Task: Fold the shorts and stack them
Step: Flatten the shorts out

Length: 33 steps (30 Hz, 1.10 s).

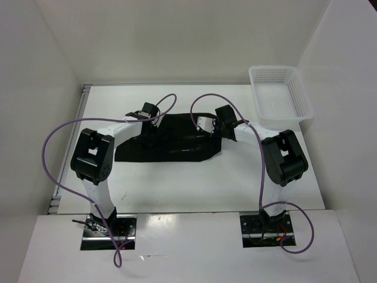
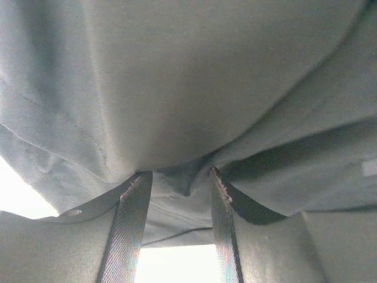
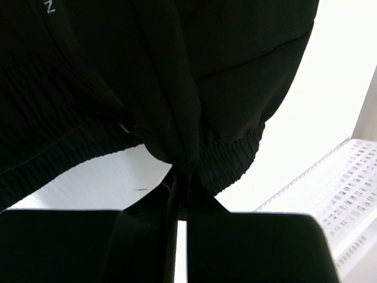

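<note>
On the left: the left gripper (image 2: 179,180) is part open at a bunched fold of the plain black soft fabric shorts (image 1: 171,146). Cloth fills the gap between its two woven-textured fingers (image 2: 131,230) and drapes right over the wrist camera.
Right gripper: the right gripper (image 3: 179,177) is clenched tight, jaws almost together, on a small pinch of the same fabric just beside the gathered elastic waistband (image 3: 232,156).
Shorts: they sit mid-table on the white table (image 1: 206,183), between the two arms. The near edge lies flat; the far edge meets both grippers, left one at the far-left part, right one at the far-right part.
Pale printed mark: a small pale printed mark (image 3: 50,7) shows at the top left of the right wrist view, too cropped to read.
Basket: a white mesh plastic basket (image 1: 280,97) stands at the far right corner of the table, apart from the shorts.
Cables: purple cables (image 1: 47,147) loop out from each arm.
</note>
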Tool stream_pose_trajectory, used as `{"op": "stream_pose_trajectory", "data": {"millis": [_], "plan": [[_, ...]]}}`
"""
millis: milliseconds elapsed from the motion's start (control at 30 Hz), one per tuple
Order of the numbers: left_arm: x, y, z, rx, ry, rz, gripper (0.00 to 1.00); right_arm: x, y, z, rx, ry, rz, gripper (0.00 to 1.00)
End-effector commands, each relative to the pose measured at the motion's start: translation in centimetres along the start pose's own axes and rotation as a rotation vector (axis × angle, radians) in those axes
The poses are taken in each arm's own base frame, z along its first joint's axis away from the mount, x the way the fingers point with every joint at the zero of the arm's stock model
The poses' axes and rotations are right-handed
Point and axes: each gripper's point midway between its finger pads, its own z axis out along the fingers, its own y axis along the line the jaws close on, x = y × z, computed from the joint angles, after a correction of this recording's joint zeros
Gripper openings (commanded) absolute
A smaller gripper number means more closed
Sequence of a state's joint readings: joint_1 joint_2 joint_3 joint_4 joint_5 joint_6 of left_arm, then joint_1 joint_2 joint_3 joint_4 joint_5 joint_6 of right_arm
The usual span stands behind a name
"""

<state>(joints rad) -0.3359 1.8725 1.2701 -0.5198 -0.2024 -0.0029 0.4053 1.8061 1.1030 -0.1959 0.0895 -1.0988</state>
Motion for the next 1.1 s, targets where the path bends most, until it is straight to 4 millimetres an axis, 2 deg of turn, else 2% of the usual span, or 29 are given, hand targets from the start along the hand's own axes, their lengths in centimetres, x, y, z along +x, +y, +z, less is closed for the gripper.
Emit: {"op": "stream_pose_trajectory", "data": {"millis": [0, 133, 233, 267, 333, 467, 500, 600, 633, 667, 800, 833, 867, 900, 933, 967, 1000, 1067], "plan": [[0.2, 1.0, 0.9, -0.032, 0.010, -0.012, 0.51, -0.8, -0.5, -1.5, 0.017, -0.028, -0.018, 0.00], [0.6, 1.0, 1.3, -0.040, 0.020, -0.010, 0.49, -0.9, -0.7, -1.8, 0.025, -0.033, -0.017, 0.00], [1.2, 0.9, 1.7, -0.039, 0.038, -0.006, 0.42, -0.9, -0.7, -1.8, 0.025, -0.033, -0.017, 0.00], [1.4, 0.9, 1.6, -0.038, 0.049, -0.004, 0.34, -0.9, -0.7, -1.8, 0.025, -0.033, -0.017, 0.00], [1.6, 0.8, 1.9, -0.037, 0.058, -0.003, 0.27, -0.9, -0.7, -1.8, 0.025, -0.033, -0.017, 0.00], [0.7, 0.8, 1.5, -0.029, 0.039, -0.006, 0.00, -0.9, -0.7, -1.8, 0.025, -0.033, -0.017, 0.00], [0.3, 1.1, 1.4, -0.041, 0.031, -0.008, 0.00, -1.0, -1.0, -1.8, 0.034, -0.038, -0.016, 0.00], [-2.2, 2.5, 0.1, -0.064, -0.023, -0.037, 0.00, -1.8, -2.5, -2.5, 0.070, -0.060, 0.017, 0.00], [-4.0, 3.0, -0.7, -0.079, -0.068, -0.046, 0.00, -2.3, -3.4, -2.8, 0.090, -0.071, 0.019, 0.00], [-4.6, 3.2, -1.2, -0.080, -0.077, -0.048, 0.00, -2.6, -3.9, -3.0, 0.101, -0.077, 0.020, 0.00], [-8.4, 6.2, -4.0, -0.129, -0.183, -0.108, 0.00, -3.9, -6.3, -3.9, 0.152, -0.107, 0.036, 0.00], [-8.9, 7.3, -4.4, -0.149, -0.196, -0.126, 0.00, -4.1, -6.7, -4.1, 0.160, -0.112, 0.036, 0.00], [-10.2, 7.6, -5.3, -0.153, -0.233, -0.133, 0.00, -4.1, -6.7, -4.1, 0.160, -0.112, 0.036, 0.00], [-10.6, 8.5, -5.6, -0.162, -0.245, -0.149, 0.00, -4.6, -7.6, -4.5, 0.181, -0.124, 0.039, 0.00], [-10.7, 9.5, -5.6, -0.182, -0.247, -0.166, 0.00, -4.7, -7.7, -4.3, 0.180, -0.126, 0.060, 0.00], [-11.4, 9.6, -5.5, -0.184, -0.263, -0.170, 0.00, -4.5, -8.3, -4.2, 0.189, -0.125, 0.079, 0.00], [-12.4, 11.6, -6.3, -0.228, -0.302, -0.205, 0.00, -5.1, -9.3, -4.5, 0.208, -0.140, 0.105, 0.00], [-13.5, 13.5, -6.0, -0.265, -0.330, -0.236, 0.00, -6.2, -11.3, -5.1, 0.252, -0.173, 0.140, 0.00]]}}
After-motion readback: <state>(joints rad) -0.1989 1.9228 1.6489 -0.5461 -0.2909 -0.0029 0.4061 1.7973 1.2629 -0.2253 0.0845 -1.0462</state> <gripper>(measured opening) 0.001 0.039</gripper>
